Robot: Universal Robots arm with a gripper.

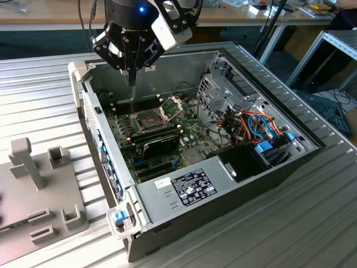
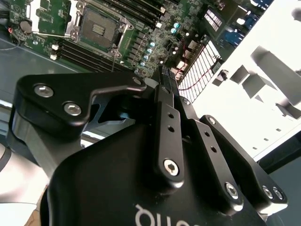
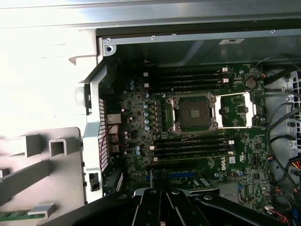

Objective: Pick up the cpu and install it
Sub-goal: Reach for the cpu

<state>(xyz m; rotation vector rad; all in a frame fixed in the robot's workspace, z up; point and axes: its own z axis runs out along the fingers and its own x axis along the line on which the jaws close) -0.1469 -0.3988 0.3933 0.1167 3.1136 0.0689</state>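
Ribbed metal tabletop (image 1: 312, 223) carries an open desktop computer case (image 1: 234, 206), with workbenches behind it toward twelve o'clock of the exterior view. At about eight o'clock of that view a grey holding fixture (image 1: 33, 206) lies just beside the case.

The gripper (image 1: 132, 77) hangs at roughly eleven o'clock, above the far end of the case and clear of the green motherboard (image 1: 189, 142). Its fingers look drawn together to a point with nothing between them, so I judge it closed and empty.

Almost straight below the tips lies the CPU socket (image 1: 146, 119), its hinged metal frame (image 1: 172, 106) swung open toward two o'clock of the socket. In the first wrist view the socket's bed looks dark and bare, with no silvery top seated in it. Where the cpu itself lies I cannot tell.

A black oblong module (image 1: 159, 144) sits just beside the socket at five o'clock of it. The power supply (image 1: 184, 187) is beyond that, near the case's front wall.

As I judge the risks, bare contacts bend easily, so a closed fingertip or a tilted chip coming down on them would spoil the socket. A thin retaining lever (image 2: 114, 59) stands up near the socket and could snag a finger. The case wall is close to the gripper's body and could be clipped in a descent.
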